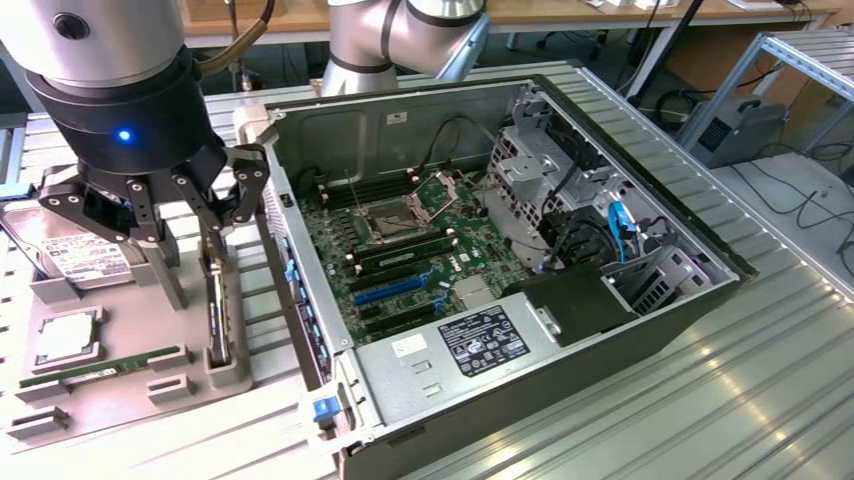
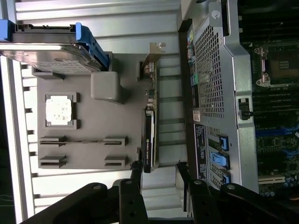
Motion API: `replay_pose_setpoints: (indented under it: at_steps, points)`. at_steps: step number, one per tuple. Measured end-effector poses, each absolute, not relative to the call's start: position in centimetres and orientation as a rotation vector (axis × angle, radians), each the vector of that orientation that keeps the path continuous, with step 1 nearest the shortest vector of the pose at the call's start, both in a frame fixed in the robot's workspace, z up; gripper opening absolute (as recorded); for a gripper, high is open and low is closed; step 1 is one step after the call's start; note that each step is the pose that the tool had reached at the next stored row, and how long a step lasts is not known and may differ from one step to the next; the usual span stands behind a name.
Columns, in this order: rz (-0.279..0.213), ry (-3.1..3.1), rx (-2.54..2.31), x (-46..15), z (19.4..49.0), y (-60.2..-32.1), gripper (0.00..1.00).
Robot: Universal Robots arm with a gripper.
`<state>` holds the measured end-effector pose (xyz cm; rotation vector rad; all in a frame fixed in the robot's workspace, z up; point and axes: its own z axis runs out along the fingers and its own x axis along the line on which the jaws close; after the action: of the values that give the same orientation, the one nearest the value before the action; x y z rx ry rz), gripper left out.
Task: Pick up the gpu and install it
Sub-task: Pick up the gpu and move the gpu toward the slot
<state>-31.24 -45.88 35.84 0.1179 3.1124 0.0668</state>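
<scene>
Ribbed metal bench (image 1: 694, 400), open computer case (image 1: 400, 120) lying on it, grey parts holder (image 1: 140, 325) just beside, toward the exterior view's left

Gripper (image 1: 158, 215), jaws part open, hovers over gray holder (image 1: 134, 322), just above gpu (image 1: 216, 310), which stands on edge at holder's side next to open PC case (image 1: 534, 340). Drive (image 1: 74, 258), CPU (image 1: 64, 338) & RAM stick (image 1: 104, 367) on holder too. Case sits on ribbed surface (image 1: 761, 400).
</scene>
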Motion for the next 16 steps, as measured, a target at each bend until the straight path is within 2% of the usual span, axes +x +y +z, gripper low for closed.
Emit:
replay_pose_setpoints:
  at_steps: [16]
  points:
    - [0.067, 3.112, 0.118, -31.24, 35.38, -45.88, 0.42]
